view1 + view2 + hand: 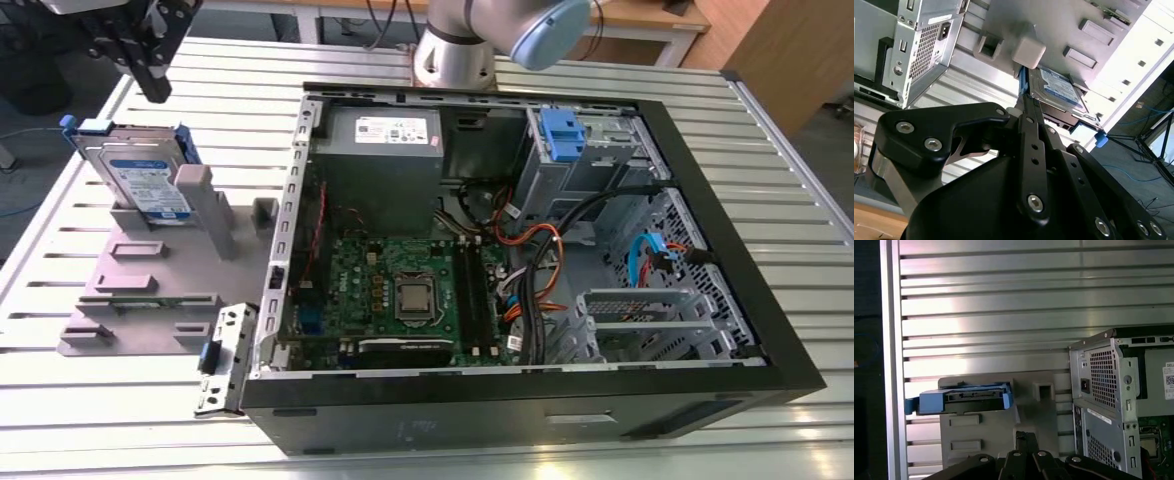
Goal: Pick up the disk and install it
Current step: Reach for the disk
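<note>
The disk (140,178) is a silver drive with a blue-and-white label in a blue carrier. It stands on edge in a grey holder (147,290) at the exterior view's left. My gripper (152,90) hangs above and just behind the disk, apart from it, with its black fingers together and nothing between them. In the second wrist view the gripper (1024,100) points toward the disk (1056,90). In the first wrist view the disk (971,399) shows end-on beyond the gripper (1025,436).
An open computer case (787,370) lies on the slatted metal table (80,410) at the exterior view's right. Inside are a grey power supply (380,130), a motherboard (400,290), cables and a drive bay holding a bare blue clip (561,135). The arm's base (454,55) stands behind the case.
</note>
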### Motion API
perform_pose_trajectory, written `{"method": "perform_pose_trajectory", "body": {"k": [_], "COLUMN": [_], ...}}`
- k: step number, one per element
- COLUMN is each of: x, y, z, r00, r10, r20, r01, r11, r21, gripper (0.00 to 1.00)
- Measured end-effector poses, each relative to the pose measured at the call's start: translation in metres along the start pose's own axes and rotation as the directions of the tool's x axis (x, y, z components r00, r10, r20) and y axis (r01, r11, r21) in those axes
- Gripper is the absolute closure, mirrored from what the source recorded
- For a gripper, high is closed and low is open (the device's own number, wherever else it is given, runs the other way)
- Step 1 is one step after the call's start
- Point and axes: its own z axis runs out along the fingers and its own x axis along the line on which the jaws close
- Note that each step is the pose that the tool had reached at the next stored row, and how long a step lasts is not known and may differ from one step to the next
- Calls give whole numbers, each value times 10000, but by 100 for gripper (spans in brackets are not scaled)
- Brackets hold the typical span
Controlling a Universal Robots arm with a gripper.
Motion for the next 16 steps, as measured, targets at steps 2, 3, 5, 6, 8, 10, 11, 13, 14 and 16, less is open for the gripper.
{"method": "perform_pose_trajectory", "body": {"k": [2,3,5,6,8,10,11,13,14,16], "x": [44,63,98,116,145,168,178,198,209,235], "y": [0,1,1,1,3,3,3,5,6,9], "z": [10,16,31,37,55,76,87,105,113,129], "r00": [10000,10000,10000,10000,10000,10000,10000,10000,10000,10000], "r10": [1,2,1,1,1,1,1,0,0,0], "r20": [0,0,1,0,1,1,1,0,0,0], "r01": [-1,-2,-1,-1,-1,-1,-1,0,0,0], "r11": [10000,10000,10000,10000,10000,10000,10000,10000,10000,10000], "r21": [0,0,-1,1,1,2,3,3,4,4], "gripper": [89,89,89,89,89,89,89,89,89,89]}}
